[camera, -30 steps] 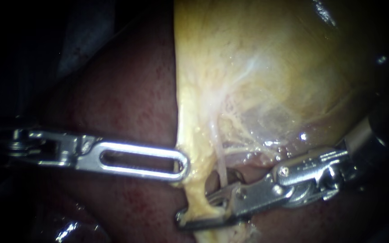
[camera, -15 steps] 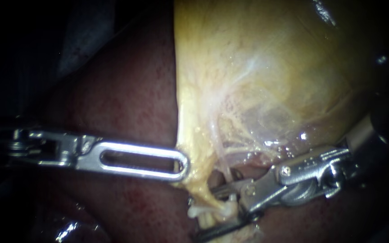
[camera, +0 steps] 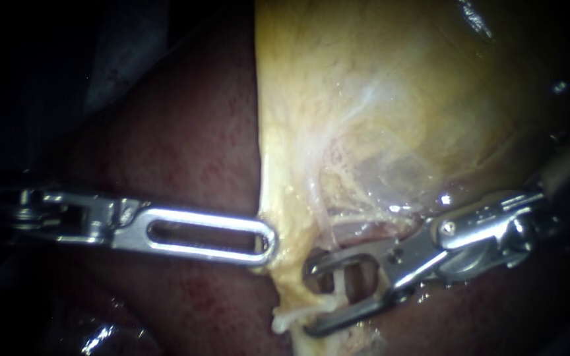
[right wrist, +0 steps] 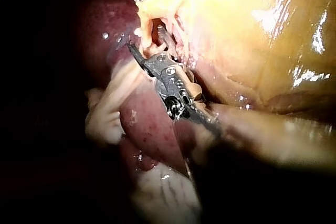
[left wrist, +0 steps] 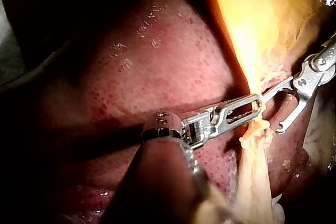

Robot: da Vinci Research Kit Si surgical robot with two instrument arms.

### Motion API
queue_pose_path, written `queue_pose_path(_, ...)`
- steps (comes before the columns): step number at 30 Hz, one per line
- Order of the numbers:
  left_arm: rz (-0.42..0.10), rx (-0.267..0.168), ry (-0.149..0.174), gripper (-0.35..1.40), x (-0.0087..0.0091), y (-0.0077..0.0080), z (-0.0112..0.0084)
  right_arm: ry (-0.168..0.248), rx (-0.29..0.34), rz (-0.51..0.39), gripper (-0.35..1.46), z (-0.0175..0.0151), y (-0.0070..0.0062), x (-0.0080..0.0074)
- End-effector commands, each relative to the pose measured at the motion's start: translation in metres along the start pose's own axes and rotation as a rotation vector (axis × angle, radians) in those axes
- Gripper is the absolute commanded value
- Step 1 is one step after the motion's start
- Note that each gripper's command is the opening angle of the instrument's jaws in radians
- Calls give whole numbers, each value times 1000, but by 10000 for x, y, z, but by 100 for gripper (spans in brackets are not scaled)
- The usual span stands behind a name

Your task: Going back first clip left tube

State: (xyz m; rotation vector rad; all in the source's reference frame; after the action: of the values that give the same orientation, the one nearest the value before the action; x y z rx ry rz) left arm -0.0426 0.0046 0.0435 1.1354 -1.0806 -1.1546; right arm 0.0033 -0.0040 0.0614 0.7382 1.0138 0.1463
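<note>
The right instrument (camera: 311,296) hangs with its jaws spread wide beside the left tube (camera: 289,285) — the yellow cord dropping from the edge of the gallbladder (camera: 377,99) — where a pale clip (camera: 298,318) appears to sit across the cord's lower end. A thin strand (camera: 340,280) stands in the gap between those open jaws, touching neither as far as can be seen. From the other side, the left instrument (camera: 268,240) has its jaws together on the gallbladder, apparently pinching its edge and holding it taut over the dark red liver (camera: 186,151).

The step in hand looks like the retreat from the clip, and the hazards lie there. The lower jaw's tip rests just beside the clip and could hook it and drag it along or off the tube. The thin strand could be snagged or torn if the instrument leaves at an angle, or if the jaws close early. Should the left instrument's hold slip, the tube would slacken toward the open jaws. No brand, label or legible writing shows on or around the tissue.
</note>
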Motion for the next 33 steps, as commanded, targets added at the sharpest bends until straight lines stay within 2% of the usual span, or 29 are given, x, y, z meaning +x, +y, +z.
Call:
queue_pose_path(1,-1,1,0,-35,0,1,0,2,-3,-1,47,-6,0,3)
queue_pose_path(7,0,0,-1,-35,-1,6,3,27,-53,-14,46,-77,3,33)
queue_pose_path(13,2,-1,-1,-35,-3,13,7,34,-97,-21,46,-123,8,48)
queue_pose_path(19,3,-3,-2,-35,-5,20,10,35,-110,-21,46,-128,9,49)
queue_pose_path(26,9,-9,-11,-35,-5,37,24,34,-107,-22,45,-127,8,48)
queue_pose_path(33,17,-22,-1,-35,-4,61,39,34,-108,-22,44,-126,8,48)
